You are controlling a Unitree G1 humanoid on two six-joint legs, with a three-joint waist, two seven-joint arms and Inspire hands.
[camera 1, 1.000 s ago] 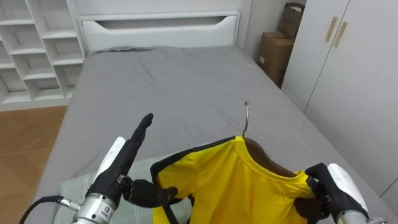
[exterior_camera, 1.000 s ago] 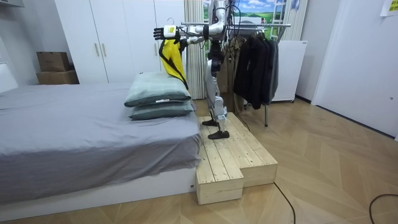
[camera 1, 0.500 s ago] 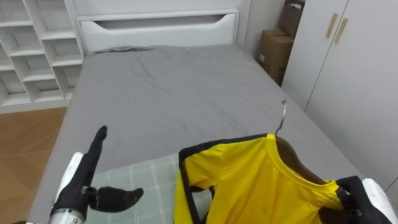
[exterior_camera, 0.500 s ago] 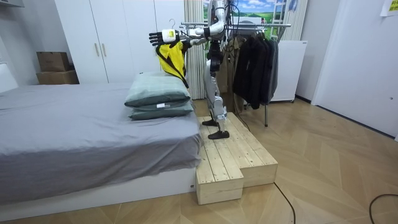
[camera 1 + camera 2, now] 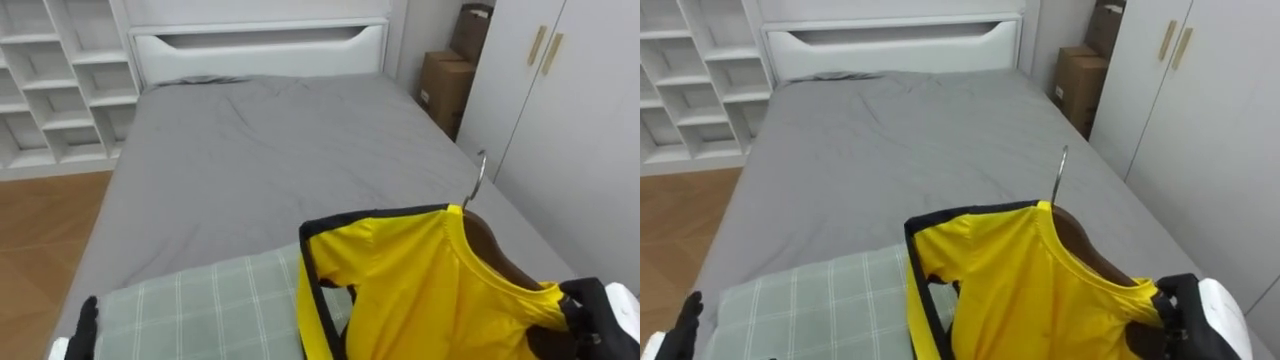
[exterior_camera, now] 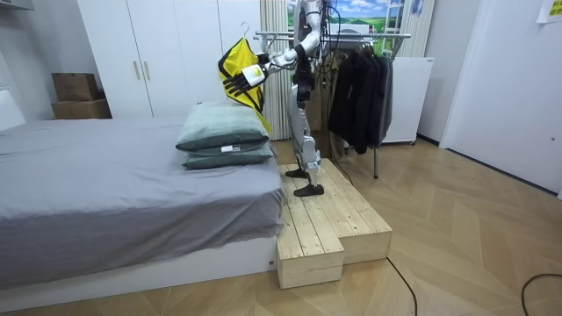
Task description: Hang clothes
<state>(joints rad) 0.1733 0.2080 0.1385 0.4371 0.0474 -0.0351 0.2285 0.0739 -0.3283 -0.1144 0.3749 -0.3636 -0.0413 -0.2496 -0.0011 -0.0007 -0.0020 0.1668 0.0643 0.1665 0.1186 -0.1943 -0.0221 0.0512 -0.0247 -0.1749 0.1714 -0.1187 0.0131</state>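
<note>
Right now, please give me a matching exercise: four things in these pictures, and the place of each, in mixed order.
1 yellow shirt
2 checked pillow
3 cardboard boxes
4 dark coats

a on the clothes rail
b beside the white wardrobe
c on the bed, near end
d on a hanger in the right hand

Pairs: 1-d, 2-c, 3-b, 4-a

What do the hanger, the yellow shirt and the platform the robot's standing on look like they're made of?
The hanger looks like brown wood, with a thin shiny metal hook. The yellow shirt seems a smooth, thin fabric, possibly synthetic, with black trim. The platform is pale bare wooden planks, seams showing.
</note>
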